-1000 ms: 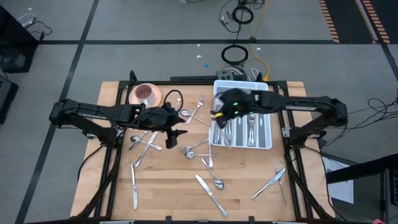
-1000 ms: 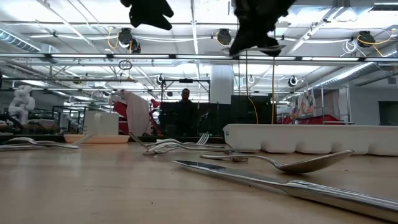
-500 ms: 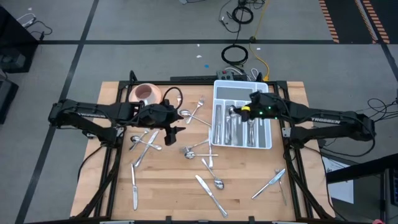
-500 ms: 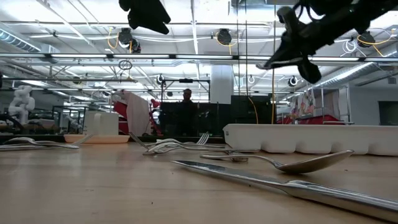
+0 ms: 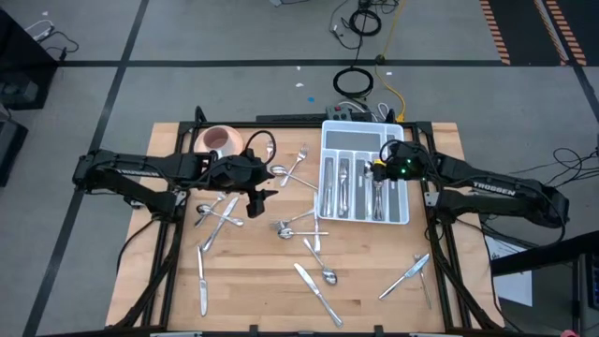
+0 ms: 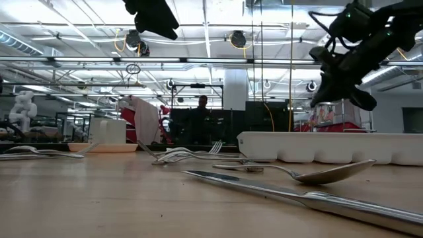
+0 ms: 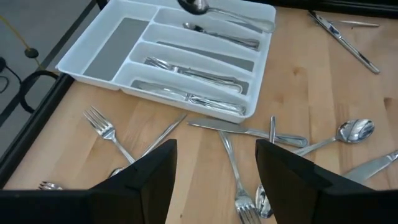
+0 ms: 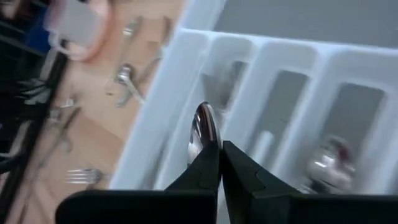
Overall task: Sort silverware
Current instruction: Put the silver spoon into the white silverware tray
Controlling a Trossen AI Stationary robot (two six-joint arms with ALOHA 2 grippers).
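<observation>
Roughly a dozen shiny forks, spoons and knives [image 5: 314, 245] lie loose on the wooden table [image 5: 253, 290]; several sit in the white compartmented tray [image 5: 401, 215]. Right gripper [image 8: 219, 149] above tray, pinching a spoon [image 8: 203, 129]. Left gripper [image 5: 259, 198] hovers open over table pieces.

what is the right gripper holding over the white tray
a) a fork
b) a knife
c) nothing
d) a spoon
d: in the right wrist view the right gripper has its fingers shut on a spoon, whose rounded bowl sticks out past the tips above the white tray.
</observation>
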